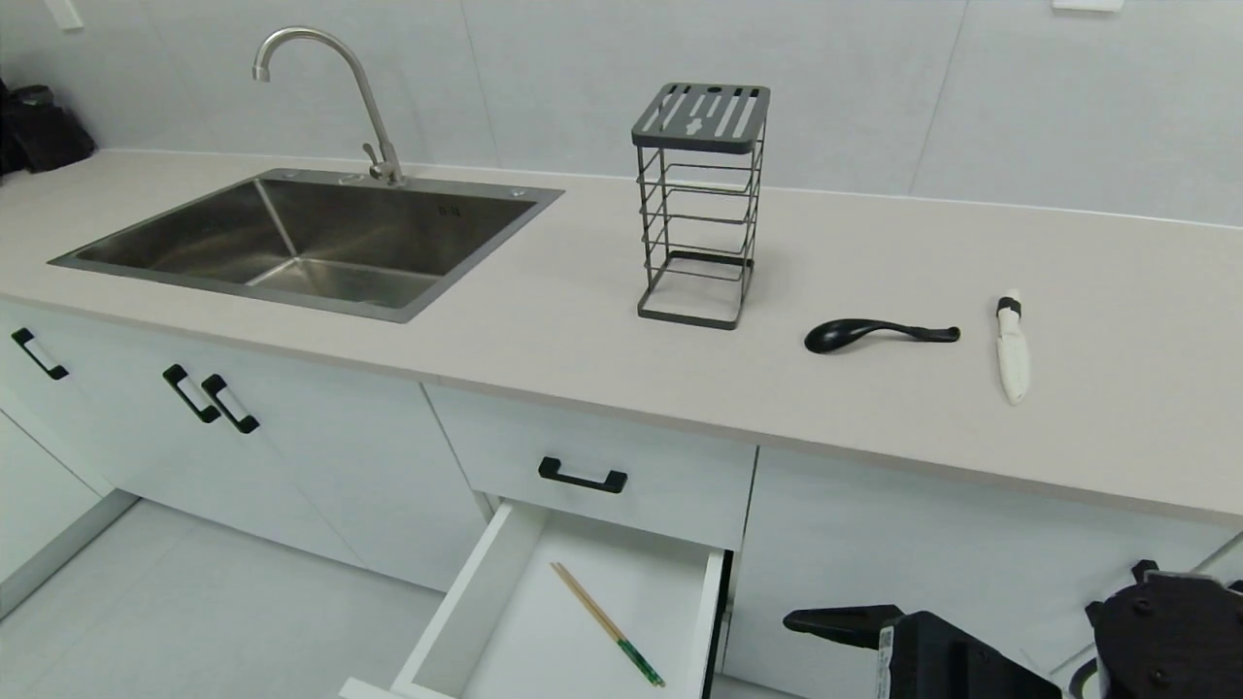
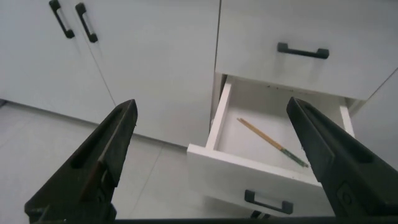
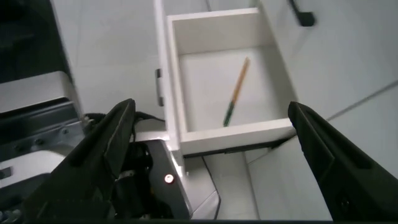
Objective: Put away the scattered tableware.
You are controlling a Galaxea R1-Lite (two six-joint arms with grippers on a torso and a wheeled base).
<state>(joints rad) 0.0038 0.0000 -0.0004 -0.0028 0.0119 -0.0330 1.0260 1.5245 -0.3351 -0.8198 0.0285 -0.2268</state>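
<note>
A black spoon (image 1: 874,334) lies on the pale countertop (image 1: 583,320), to the right of the wire rack (image 1: 699,204). Farther right lies a white knife (image 1: 1011,349) with a black band. Below the counter a white drawer (image 1: 466,602) stands pulled out, with a pair of wooden chopsticks (image 1: 609,624) inside. My left gripper (image 2: 210,106) hangs open in front of the cabinets, with the drawer (image 2: 211,124) and chopsticks (image 2: 272,143) beyond it. My right gripper (image 3: 210,107) is open above the drawer (image 3: 230,134), holding nothing, with the chopsticks (image 3: 236,91) below.
A steel sink (image 1: 311,243) with a tall faucet (image 1: 340,87) fills the counter's left part. A shut drawer with a black handle (image 1: 583,476) sits just above the open one. Cabinet doors with black handles (image 1: 209,398) stand to the left.
</note>
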